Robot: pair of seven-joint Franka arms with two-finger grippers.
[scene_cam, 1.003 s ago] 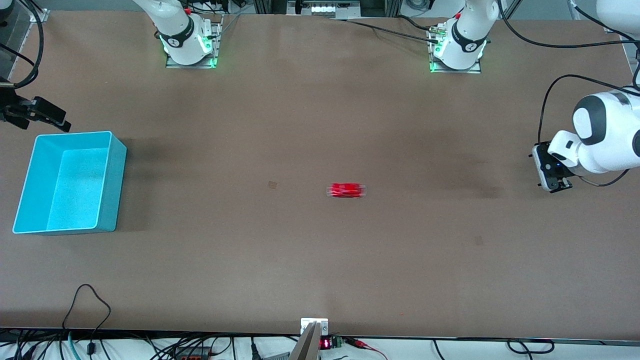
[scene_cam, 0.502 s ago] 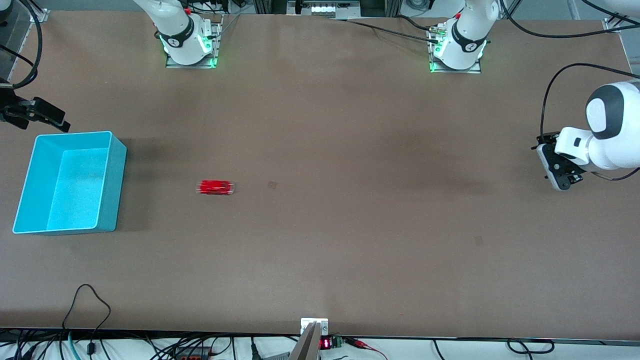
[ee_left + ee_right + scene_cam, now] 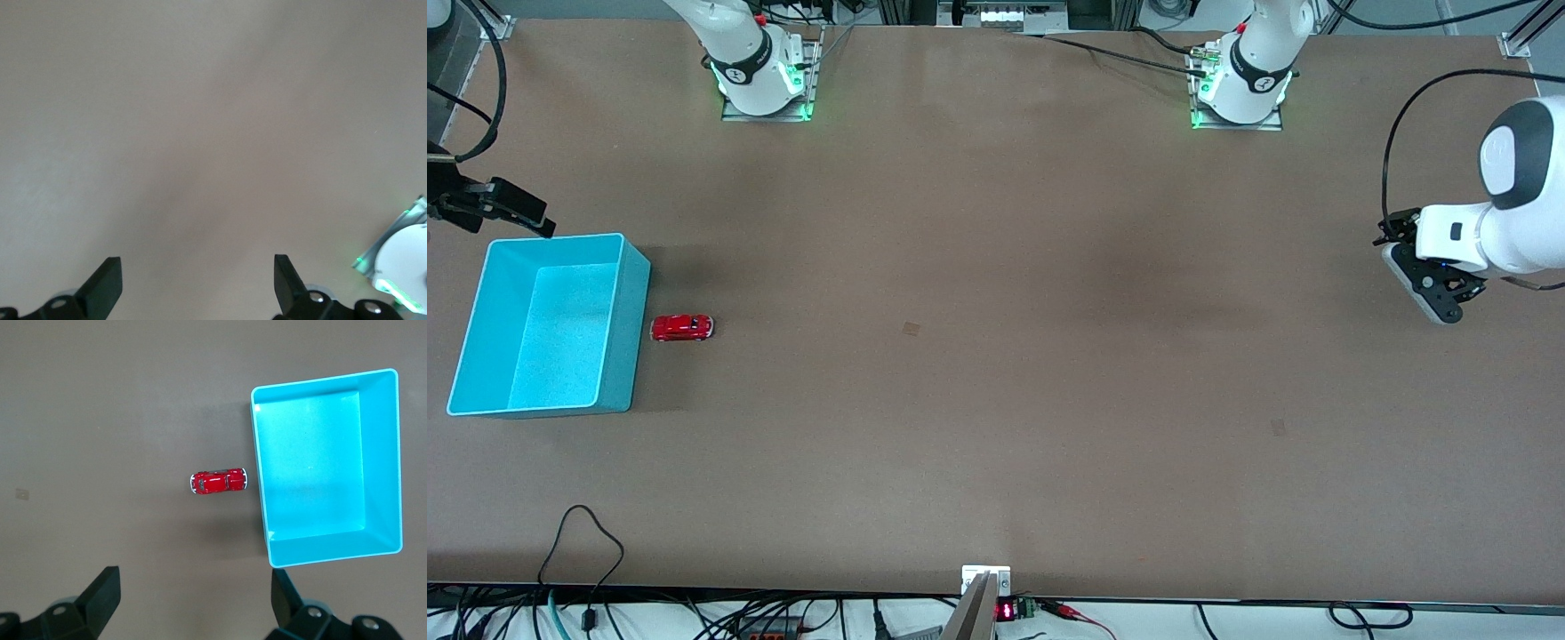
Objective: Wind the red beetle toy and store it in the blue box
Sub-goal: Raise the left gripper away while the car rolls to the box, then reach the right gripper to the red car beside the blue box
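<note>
Red beetle toy [image 3: 682, 328] is seen in the front view on the brown table [image 3: 996, 400], just beside the blue box [image 3: 633, 329], at the wall of the box that faces the table middle; touching or a hair apart cannot be told. Toy is outside the box, box interior is seen bare. Right gripper [image 3: 511, 206] is seen at the right arm's end of the table, up over the table edge just by the box corner farther from the camera, nothing held. Left gripper [image 3: 1436, 298] is seen up over the left arm's end of the table, well apart from toy and box; that arm is still moving, rising from the table.

Left wrist view: only bare table is shown between the two dark fingertips [image 3: 107, 283], which are spread wide with nothing in the gap; a green-lit arm base [image 3: 403, 267] is caught at the frame corner.

Right wrist view: toy [image 3: 218, 481] and box [image 3: 260, 487] are looked down on, toy pointing at the box wall with a thin gap apparent. Fingertips [image 3: 100, 590] are spread wide, nothing gripped.

Progress: winding is judged done or not checkable from here; storing is not done. Left to do: toy to be picked up, likely by the right arm, and put in the box.

Writing: none readable; small round marks on the arm bases cannot be made out.
</note>
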